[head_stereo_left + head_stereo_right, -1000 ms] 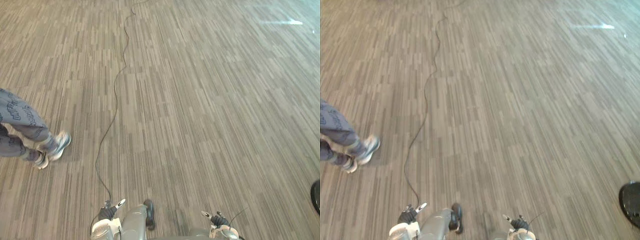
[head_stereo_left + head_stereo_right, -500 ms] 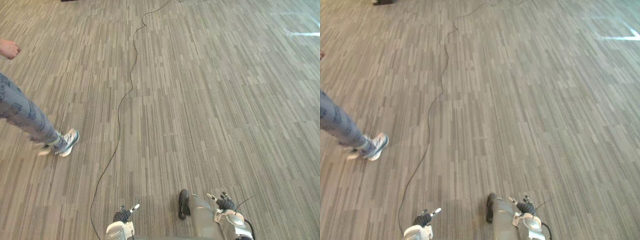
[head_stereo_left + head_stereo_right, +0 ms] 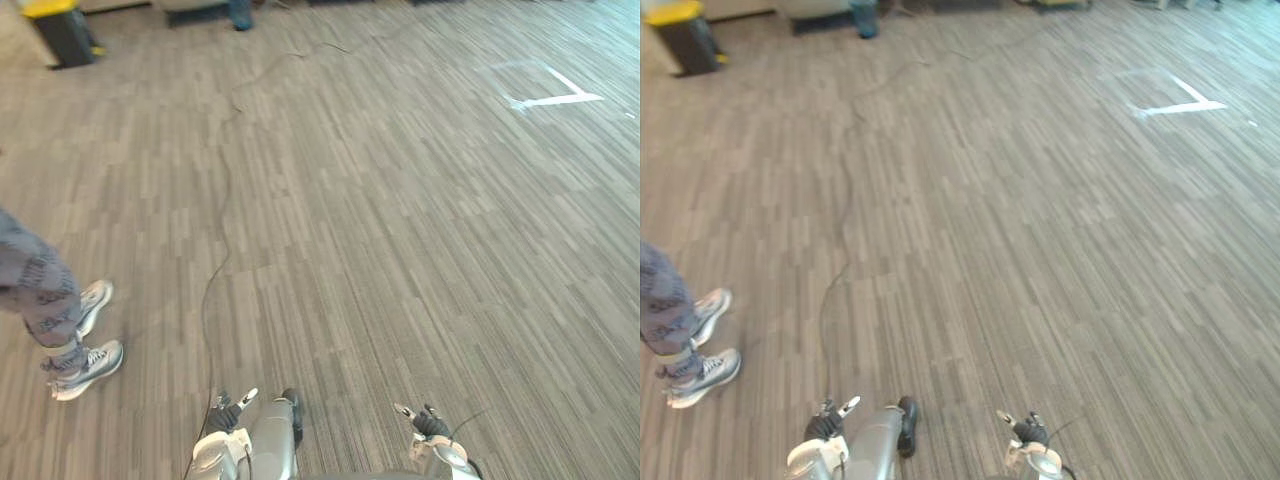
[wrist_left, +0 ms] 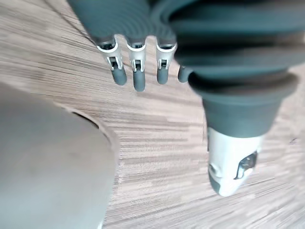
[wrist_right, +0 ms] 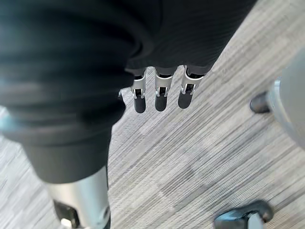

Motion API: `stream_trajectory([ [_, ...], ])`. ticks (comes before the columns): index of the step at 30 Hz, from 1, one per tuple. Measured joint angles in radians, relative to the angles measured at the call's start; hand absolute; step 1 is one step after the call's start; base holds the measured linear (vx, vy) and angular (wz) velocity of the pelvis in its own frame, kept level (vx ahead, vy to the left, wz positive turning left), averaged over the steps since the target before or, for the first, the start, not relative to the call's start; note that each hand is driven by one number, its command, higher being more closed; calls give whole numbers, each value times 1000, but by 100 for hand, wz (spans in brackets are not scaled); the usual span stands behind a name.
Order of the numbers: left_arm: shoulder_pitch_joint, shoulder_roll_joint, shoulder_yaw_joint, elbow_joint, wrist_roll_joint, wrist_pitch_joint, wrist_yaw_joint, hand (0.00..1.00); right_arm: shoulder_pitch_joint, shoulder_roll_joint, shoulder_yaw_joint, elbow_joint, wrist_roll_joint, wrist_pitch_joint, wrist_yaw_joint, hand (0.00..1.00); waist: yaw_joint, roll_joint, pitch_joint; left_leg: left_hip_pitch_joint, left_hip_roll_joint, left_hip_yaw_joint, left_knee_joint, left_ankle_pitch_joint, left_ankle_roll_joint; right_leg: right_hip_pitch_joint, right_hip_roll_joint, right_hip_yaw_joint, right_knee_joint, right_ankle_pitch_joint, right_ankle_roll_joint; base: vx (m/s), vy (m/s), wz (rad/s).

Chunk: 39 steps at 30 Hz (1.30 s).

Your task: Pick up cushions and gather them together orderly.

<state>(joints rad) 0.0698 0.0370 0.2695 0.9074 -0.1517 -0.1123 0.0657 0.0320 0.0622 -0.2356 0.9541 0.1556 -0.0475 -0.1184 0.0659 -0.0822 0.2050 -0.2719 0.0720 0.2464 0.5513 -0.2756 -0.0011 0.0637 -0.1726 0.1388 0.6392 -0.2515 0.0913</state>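
Left wrist view: left hand [image 4: 138, 76] hanging over grey striped carpet floor [image 4: 162, 143], fingers relaxing straight, gripping nothing; right hand [image 5: 161, 98] likewise. Which way cushions are lying: cannot tell.

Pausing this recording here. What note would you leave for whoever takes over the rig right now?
Left hand: open, fingers relaxed, holding nothing, hanging over the carpet floor.
Right hand: open, holding nothing.
Cushions: none in either hand.
Surroundings: a person stands to the robot's left; a yellow-lidded bin is far ahead on the left.
Done: nothing gathered, as far as these views tell.
Left: find the cushions, pick them up, set them together neatly.
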Motion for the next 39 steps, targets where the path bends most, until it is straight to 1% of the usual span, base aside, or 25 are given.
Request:
stream_trajectory([
  [1,-5,11,-5,16,2,7,1,0,-4,0,5,-2,-1,-3,4,0,-9,-6,4,70,-13,17,-16,-29,11,-75,-11,-9,201,49,58,580,225,-65],
  [2,-10,15,-13,35,4,19,4,0,-3,-4,5,-14,-2,-6,7,0,-18,-1,9,142,-19,19,-37,-50,16,-122,-21,-46,337,50,62,688,194,-60],
  [4,-10,12,-41,49,5,21,14,0,5,-8,13,-45,-8,-15,14,0,-27,19,12,299,-17,52,-127,-65,21,-234,-31,-170,485,12,18,555,118,-52],
  [6,-22,6,-58,57,4,19,15,0,1,-8,13,-67,-29,-24,21,0,-31,28,13,403,-9,75,-225,-79,9,-348,-33,-290,451,-17,-24,482,68,-38],
  [9,-26,7,-84,87,4,20,15,0,-16,-43,11,-63,-38,-23,26,0,-64,40,21,539,7,119,-335,-78,7,-451,-13,-454,132,-21,-66,588,11,-19],
  [12,-22,15,-114,101,5,17,15,0,-18,-83,5,-20,-34,-18,31,0,-83,45,28,645,-7,121,-421,-67,-13,-483,34,-527,-296,216,-136,630,-85,5],
  [13,-21,14,-116,113,6,20,15,0,-22,-103,5,-12,-35,-19,35,0,-99,61,25,679,7,101,-431,-52,-41,-478,59,-508,-279,319,-214,715,-135,-25],
  [14,-15,4,-114,127,14,20,15,0,-42,-111,4,-3,-40,-20,36,0,-94,95,14,673,37,83,-400,-10,-109,-498,66,-509,-196,250,-223,845,-196,-25],
  [15,-16,-3,-115,127,25,20,12,0,-48,-111,-15,1,-35,-21,38,0,-94,106,20,664,40,49,-344,32,-152,-499,60,-506,-135,197,-221,693,-179,-27],
  [17,-14,-29,-103,125,44,18,10,0,-44,-112,-43,4,-35,-17,37,0,-106,138,25,575,79,-32,-31,227,-111,-406,81,-524,-111,84,-211,628,-228,-18],
  [18,-9,-34,-99,122,43,17,10,0,-41,-114,-35,2,-37,-15,35,0,-105,157,33,478,130,-66,200,307,-115,-336,114,-521,-169,70,-214,668,-161,-33],
  [20,-5,-38,-68,91,41,15,6,0,-39,-114,-24,1,-32,-11,29,0,-85,176,44,296,195,-65,590,221,-102,-187,180,-480,-253,37,-220,698,-39,-61],
  [22,7,-26,-48,41,37,9,9,0,-26,-97,-10,2,-23,-8,21,0,-61,131,60,150,190,-58,682,140,-81,-56,188,-434,-318,-10,-214,714,-28,-61],
  [24,20,-25,-24,-12,24,-2,9,0,-16,-88,8,4,4,-2,19,0,-42,113,55,-19,161,-5,462,44,-54,77,184,-360,-412,-29,-177,623,25,-81],
  [26,20,-36,-7,-24,12,-8,9,0,-19,-84,9,2,6,-2,17,0,-32,111,56,-62,140,12,306,36,-38,130,167,-326,-446,-44,-152,598,135,-77],
  [28,20,-57,15,-56,6,-15,10,0,-13,-71,10,1,13,-2,12,0,-5,93,57,-105,57,-1,-23,87,-59,217,106,-260,-490,-79,-118,796,274,-100],
  [29,23,-60,16,-55,-3,-18,15,0,-11,-67,11,7,13,-5,10,0,2,97,50,-112,32,-51,-181,144,-90,235,96,-219,-505,-97,-103,558,273,-123],
  [30,24,-61,17,-54,-21,-23,17,0,-10,-60,14,16,13,-3,8,0,15,92,46,-114,25,-69,-145,246,-89,258,81,-165,-501,-117,-110,712,392,-117],
  [31,22,-45,17,-52,-24,-25,19,0,-15,-33,18,13,12,-2,7,0,16,71,36,-114,5,-60,-103,222,-56,248,51,-134,-464,-111,-122,727,417,-100],
  [33,21,-31,18,-53,-28,-26,18,0,2,-1,32,-8,9,-5,10,0,15,30,16,-101,7,-4,-30,116,-9,164,12,-79,-272,-70,-70,721,403,-74],
  [34,19,-24,16,-50,-28,-25,21,0,10,-1,49,-20,8,-4,11,0,18,10,19,-54,4,34,4,57,9,95,-12,-56,-76,-14,-13,678,374,-78],
  [35,19,-19,15,-48,-27,-16,27,0,13,-1,52,-31,1,-4,15,0,18,0,21,8,0,65,11,11,8,22,-34,-58,129,42,43,789,412,-78],
  [36,18,-16,12,-40,-19,-8,32,0,17,-2,51,-40,1,-6,16,0,14,2,23,69,-5,76,7,-25,7,-33,-48,-92,267,52,60,745,346,-66],
  [37,18,-7,-7,-16,4,-3,38,0,22,-2,52,-68,1,-16,19,0,-8,17,29,158,-13,81,-24,-55,4,-92,-66,-168,407,46,49,599,244,-43],
  [39,4,3,-50,1,25,6,39,0,38,-2,52,-111,-1,-25,24,0,-24,20,26,288,-19,106,-122,-66,-1,-198,-75,-292,486,19,11,567,155,-19],
])
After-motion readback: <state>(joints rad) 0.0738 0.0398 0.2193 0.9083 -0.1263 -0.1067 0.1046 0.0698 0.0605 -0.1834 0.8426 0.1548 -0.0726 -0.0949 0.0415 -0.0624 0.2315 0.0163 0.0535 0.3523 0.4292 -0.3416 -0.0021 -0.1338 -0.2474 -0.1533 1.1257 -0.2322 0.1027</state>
